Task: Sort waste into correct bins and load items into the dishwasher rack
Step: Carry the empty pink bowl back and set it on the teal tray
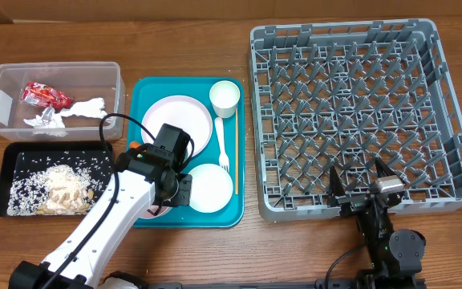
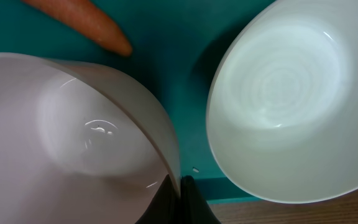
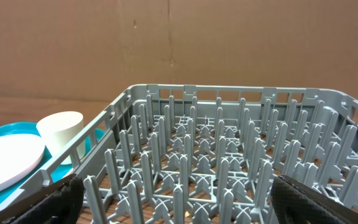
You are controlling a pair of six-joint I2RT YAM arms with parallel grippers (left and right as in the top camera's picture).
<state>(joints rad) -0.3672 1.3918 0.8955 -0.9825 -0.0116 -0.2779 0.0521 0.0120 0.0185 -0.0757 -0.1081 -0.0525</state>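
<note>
Two claws differ: left claw (image 2: 180, 202) pinches the pink bowl (image 2: 73, 124) by its rim, white bowl (image 2: 284, 99) just right of it, carrot (image 2: 86, 22) beyond; right claw (image 1: 362, 181) gapes wide over the rack (image 1: 359, 80), at its near edge.

The left arm is reaching in from the near-left, its left gripper (image 1: 180, 191) pointing down with jaws pinching together, apparently on a pale-pink bowl (image 2: 73, 124) rim. The right gripper (image 1: 362, 179) is held up above the rack's near edge, jaws gaping wide.
</note>
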